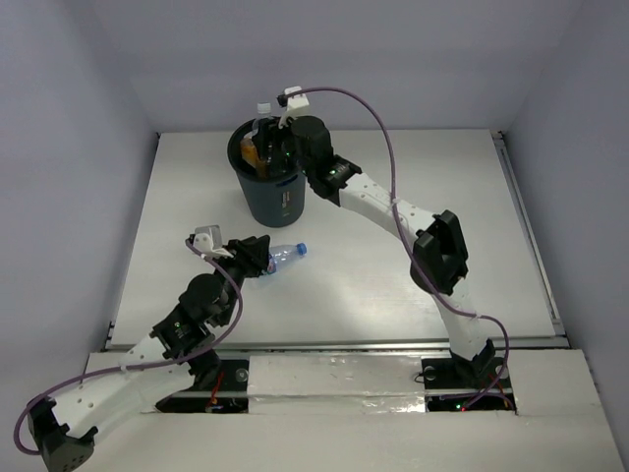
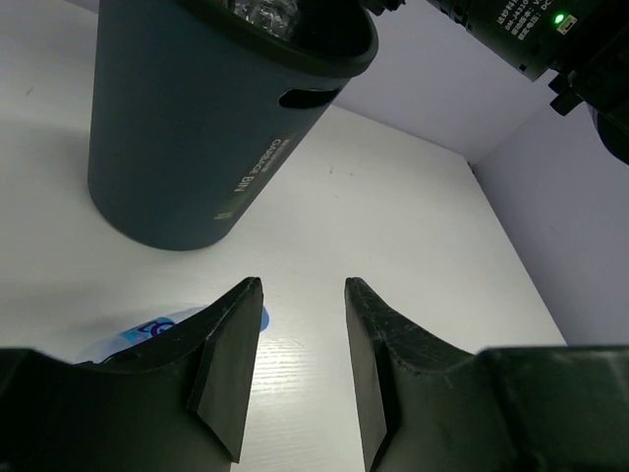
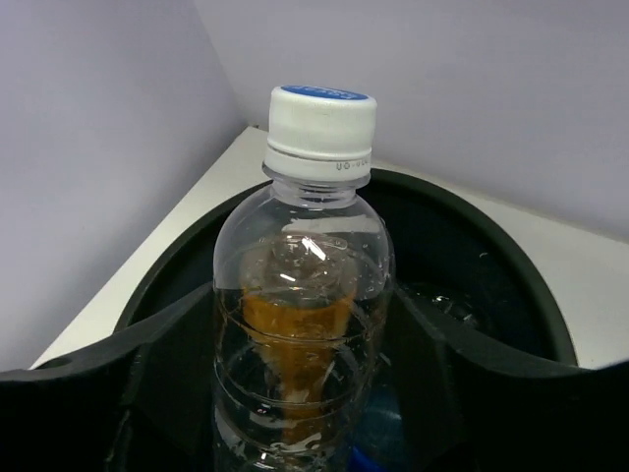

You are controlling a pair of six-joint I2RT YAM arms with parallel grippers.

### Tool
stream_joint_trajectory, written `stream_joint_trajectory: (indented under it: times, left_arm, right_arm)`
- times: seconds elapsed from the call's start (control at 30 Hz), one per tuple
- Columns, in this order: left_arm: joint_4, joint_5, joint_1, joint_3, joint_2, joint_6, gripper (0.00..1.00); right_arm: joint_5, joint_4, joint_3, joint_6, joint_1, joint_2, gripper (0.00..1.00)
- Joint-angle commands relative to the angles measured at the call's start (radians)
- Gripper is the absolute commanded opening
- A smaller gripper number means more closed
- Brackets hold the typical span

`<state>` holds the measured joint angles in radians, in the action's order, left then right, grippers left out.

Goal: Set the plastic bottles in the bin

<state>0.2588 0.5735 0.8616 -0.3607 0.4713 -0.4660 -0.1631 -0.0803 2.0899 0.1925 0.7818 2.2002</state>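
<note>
White surface (image 1: 393, 275) carries the dark grey bin (image 1: 275, 206), upright. Right hand (image 3: 305, 324) is over the bin mouth, white-capped bottle (image 3: 305, 236) upright between its fingers; gripped or loose, cannot tell. Blue-capped bottle (image 1: 285, 256) lies near the bin, just beside the left hand (image 2: 302, 295), jaws apart, empty.

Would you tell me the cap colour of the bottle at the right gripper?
The cap is white with a blue top, clearest in the right wrist view.
</note>
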Motion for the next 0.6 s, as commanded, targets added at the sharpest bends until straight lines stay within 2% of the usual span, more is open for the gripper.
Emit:
stream_joint_trajectory:
  times: [0.0, 0.13, 0.33, 0.5, 0.57]
  left_arm:
    - [-0.015, 0.011, -0.007, -0.060, 0.004, -0.017, 0.36]
    - [-0.041, 0.016, -0.007, -0.076, 0.024, -0.019, 0.44]
    - [-0.075, -0.018, -0.007, -0.129, 0.108, -0.022, 0.55]
    - [-0.108, -0.037, -0.007, -0.190, 0.206, 0.019, 0.61]
    - [-0.122, -0.047, -0.007, -0.224, 0.254, 0.035, 0.62]
  right_arm:
    - [-0.035, -0.072, 0.007, -0.060, 0.031, -0.056, 0.72]
    - [-0.023, -0.073, -0.011, -0.061, 0.031, -0.102, 0.87]
    - [-0.033, -0.087, -0.085, -0.065, 0.031, -0.264, 0.98]
    - [-0.067, -0.087, -0.214, -0.073, 0.031, -0.433, 0.98]
    - [-0.090, -0.117, -0.357, -0.058, 0.031, -0.549, 0.85]
